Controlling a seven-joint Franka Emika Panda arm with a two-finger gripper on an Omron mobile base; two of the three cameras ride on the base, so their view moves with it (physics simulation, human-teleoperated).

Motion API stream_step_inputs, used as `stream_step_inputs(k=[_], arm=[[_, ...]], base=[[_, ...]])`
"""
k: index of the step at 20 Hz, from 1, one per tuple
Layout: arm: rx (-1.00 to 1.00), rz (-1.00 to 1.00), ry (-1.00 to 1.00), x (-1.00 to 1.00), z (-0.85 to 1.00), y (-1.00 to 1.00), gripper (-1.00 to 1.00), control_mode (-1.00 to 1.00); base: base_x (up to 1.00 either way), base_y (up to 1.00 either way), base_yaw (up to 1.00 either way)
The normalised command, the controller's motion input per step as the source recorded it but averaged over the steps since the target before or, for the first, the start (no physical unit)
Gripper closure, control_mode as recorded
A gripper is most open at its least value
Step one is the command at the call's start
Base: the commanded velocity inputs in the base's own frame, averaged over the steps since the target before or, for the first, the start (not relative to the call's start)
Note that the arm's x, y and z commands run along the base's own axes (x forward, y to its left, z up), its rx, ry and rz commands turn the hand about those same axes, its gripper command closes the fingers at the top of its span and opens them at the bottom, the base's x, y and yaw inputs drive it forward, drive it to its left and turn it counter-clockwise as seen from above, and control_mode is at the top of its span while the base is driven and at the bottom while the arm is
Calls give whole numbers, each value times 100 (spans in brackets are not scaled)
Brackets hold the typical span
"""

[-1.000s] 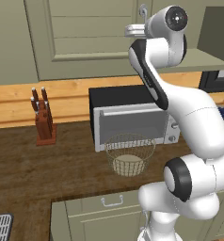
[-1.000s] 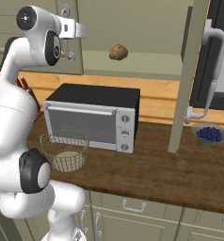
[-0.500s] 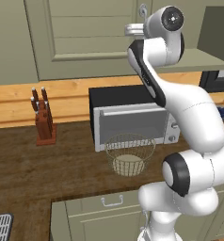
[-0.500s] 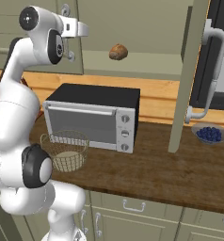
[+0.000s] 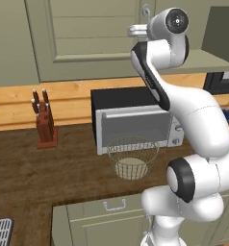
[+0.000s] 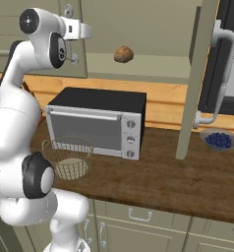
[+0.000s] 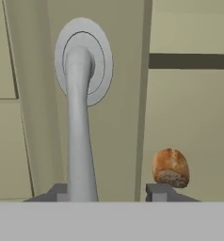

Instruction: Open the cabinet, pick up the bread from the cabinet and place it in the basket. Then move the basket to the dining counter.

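The cabinet (image 5: 87, 38) has its left door closed, and its right door (image 6: 200, 74) hangs open. The bread (image 6: 123, 54), a small golden-brown loaf (image 7: 170, 168), lies on the cabinet shelf. My gripper (image 7: 109, 190) is raised to the closed left door (image 5: 134, 31). Its jaws straddle the long silver handle (image 7: 81, 141). The handle lies against the left fingertip, with a gap to the right one. The wire basket (image 5: 132, 156) stands on the worktop in front of the toaster oven (image 6: 67, 157). The dining counter is out of view.
A toaster oven (image 6: 97, 120) stands on the wooden worktop (image 6: 163, 177) behind the basket. A knife block (image 5: 44, 122) is at the left. A bowl of blueberries (image 6: 219, 141) sits at the right, under the open door's curved handle (image 6: 219, 74).
The arm has barely shifted and the hand stays at the left door's handle. The jaws are still wide open around it.
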Motion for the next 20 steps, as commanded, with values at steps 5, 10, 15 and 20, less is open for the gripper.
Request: stream_step_inputs(k=[5, 10, 15, 20], arm=[[0, -10, 1, -30, 0, 4, 100, -100], [0, -15, 2, -52, 0, 29, 100, -100], [0, -16, 0, -92, 0, 46, 100, -100], [0, -16, 1, -100, 0, 63, 100, -100]], base=[[0, 0, 0], [0, 0, 0], [0, 0, 0], [0, 0, 0]])
